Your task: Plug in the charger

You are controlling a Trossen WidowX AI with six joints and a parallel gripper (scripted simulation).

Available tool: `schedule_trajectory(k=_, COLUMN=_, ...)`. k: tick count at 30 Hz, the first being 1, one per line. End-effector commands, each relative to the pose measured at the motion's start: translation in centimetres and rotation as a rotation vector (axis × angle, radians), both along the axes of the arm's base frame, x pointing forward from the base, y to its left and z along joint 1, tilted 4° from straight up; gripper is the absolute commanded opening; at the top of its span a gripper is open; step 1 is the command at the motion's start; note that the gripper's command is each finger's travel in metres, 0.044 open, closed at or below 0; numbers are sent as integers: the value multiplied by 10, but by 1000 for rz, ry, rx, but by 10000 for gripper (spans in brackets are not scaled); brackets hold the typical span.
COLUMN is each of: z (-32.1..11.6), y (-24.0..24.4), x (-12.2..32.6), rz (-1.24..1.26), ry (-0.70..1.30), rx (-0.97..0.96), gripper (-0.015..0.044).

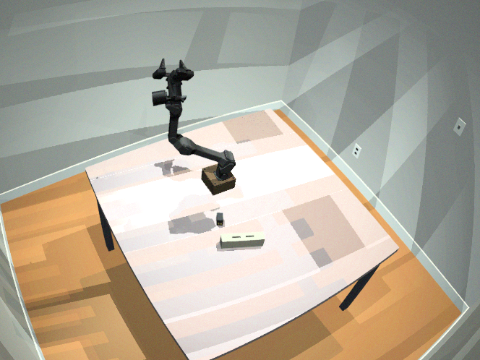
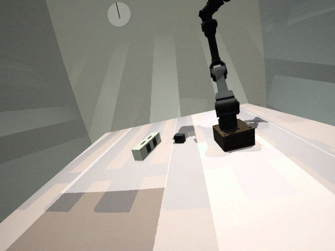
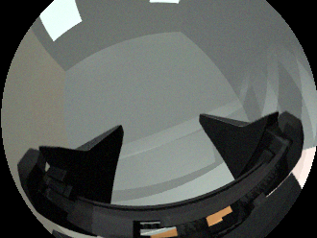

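The charger [image 1: 220, 217] [image 2: 179, 137], a small black block, lies on the table between the arm's base and the power strip. Its brass-coloured prongs point toward the strip. The power strip [image 1: 242, 242] [image 2: 138, 154] is a pale green bar with two slots on top and two dark outlets on the side facing the charger; nothing is plugged in. My gripper [image 1: 171, 61] [image 3: 161, 123] is open and empty, raised high above the table with its fingers pointing up, far from the charger. In the exterior view its fingers are cut off by the top edge.
The arm's wooden base block [image 1: 217, 183] [image 2: 234, 136] stands on the table [image 1: 232, 302] [image 2: 243, 215] behind the charger. Shadows and bright patches cross the table top. Wall outlets [image 1: 356, 150] and a wall clock [image 2: 118, 14] are beyond the table.
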State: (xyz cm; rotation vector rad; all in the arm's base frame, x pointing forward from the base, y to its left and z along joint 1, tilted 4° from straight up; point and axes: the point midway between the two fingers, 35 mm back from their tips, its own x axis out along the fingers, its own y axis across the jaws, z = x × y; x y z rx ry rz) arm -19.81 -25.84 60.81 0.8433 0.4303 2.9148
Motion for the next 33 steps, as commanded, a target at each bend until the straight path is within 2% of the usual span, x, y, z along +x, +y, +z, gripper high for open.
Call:
schedule_trajectory(k=1, z=14, y=37, x=-1, rz=-75, ry=39, rx=-27, gripper=440)
schedule_trajectory(k=9, z=36, y=116, x=6, rz=-237, ry=113, rx=-89, gripper=440)
schedule_trajectory(k=16, z=48, y=153, x=14, rz=-363, ry=187, rx=-65, gripper=440)
schedule_trajectory(k=33, z=58, y=283, x=85, rz=-772, ry=295, rx=-142, gripper=440)
